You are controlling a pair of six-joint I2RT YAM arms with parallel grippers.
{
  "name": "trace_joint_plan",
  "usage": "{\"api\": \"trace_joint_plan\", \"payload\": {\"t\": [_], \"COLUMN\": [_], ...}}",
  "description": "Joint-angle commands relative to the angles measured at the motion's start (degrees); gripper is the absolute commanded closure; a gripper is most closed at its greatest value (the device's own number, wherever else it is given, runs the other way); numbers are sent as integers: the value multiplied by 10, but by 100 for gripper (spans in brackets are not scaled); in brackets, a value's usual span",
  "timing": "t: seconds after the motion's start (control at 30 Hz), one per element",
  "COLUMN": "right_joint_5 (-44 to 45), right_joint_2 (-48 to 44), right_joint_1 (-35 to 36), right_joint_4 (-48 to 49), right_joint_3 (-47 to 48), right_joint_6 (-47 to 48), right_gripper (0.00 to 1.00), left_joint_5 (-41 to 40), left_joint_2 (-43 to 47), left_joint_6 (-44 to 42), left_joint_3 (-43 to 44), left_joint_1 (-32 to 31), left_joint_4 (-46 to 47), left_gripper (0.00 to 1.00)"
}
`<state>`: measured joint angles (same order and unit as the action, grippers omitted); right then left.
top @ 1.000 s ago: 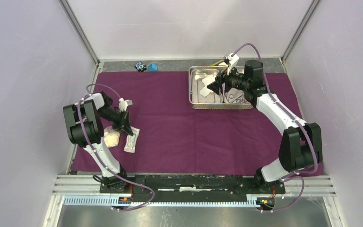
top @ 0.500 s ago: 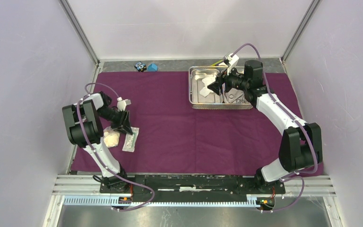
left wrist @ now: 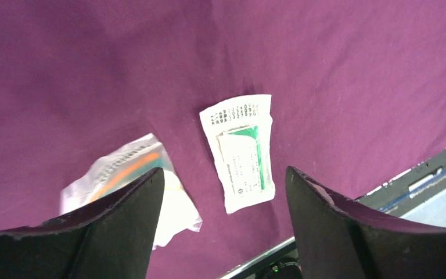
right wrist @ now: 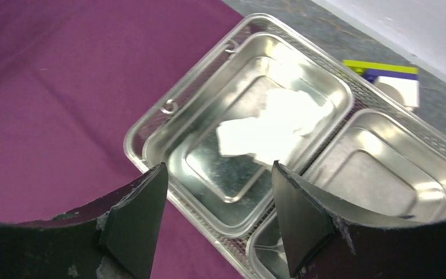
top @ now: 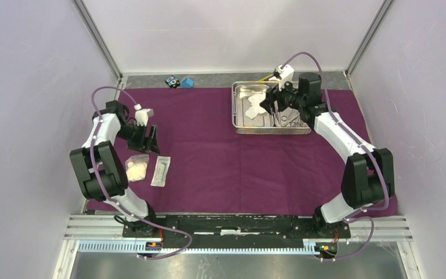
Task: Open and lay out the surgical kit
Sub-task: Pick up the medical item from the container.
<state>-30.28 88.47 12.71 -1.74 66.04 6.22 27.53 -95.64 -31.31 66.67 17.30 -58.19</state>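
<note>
1. At the far right of the purple cloth [top: 220,163], the steel tray [top: 234,110] sits with its back rim along the cloth's far edge.
2. In the tray's left compartment lies a white gauze wad [right wrist: 273,125]. The right compartment holds slim steel instruments [top: 290,119], too small to tell apart.
3. The right fingers [right wrist: 133,221] hover over the tray's left compartment, apart, with nothing between them.
4. Well left of the tray and nearer the arm bases, a flat white packet [left wrist: 241,154] with green print lies on the cloth. A clear bag [left wrist: 122,174] with orange and white contents lies just beside the packet, on the side away from the tray.
5. The left fingers [left wrist: 122,226] hang above the cloth near these two, spread wide and empty, touching neither.
6. Behind the tray's back rim, on the bare counter [top: 209,80], stands a yellow-purple-white block [right wrist: 392,78]. Left of the tray on the same strip, a black block [top: 172,82] and a blue block [top: 187,82] sit side by side.
</note>
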Motion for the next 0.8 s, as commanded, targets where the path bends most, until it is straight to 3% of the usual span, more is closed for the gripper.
{"api": "trace_joint_plan", "payload": {"t": [0.0, 0.23, 0.47, 0.77], "right_joint_5": [109, 186, 197, 216], "right_joint_2": [45, 182, 314, 387], "right_joint_1": [17, 54, 61, 61], "right_joint_4": [-36, -92, -165, -176], "right_joint_3": [69, 203, 333, 374], "right_joint_6": [51, 126, 152, 141], "right_gripper": [27, 21, 14, 9], "left_joint_5": [10, 56, 59, 53], "left_joint_2": [72, 127, 148, 144], "left_joint_6": [34, 107, 158, 174], "left_joint_3": [44, 51, 25, 20], "left_joint_1": [2, -24, -89, -137], "left_joint_4": [39, 117, 182, 212], "left_gripper": [15, 0, 0, 0]}}
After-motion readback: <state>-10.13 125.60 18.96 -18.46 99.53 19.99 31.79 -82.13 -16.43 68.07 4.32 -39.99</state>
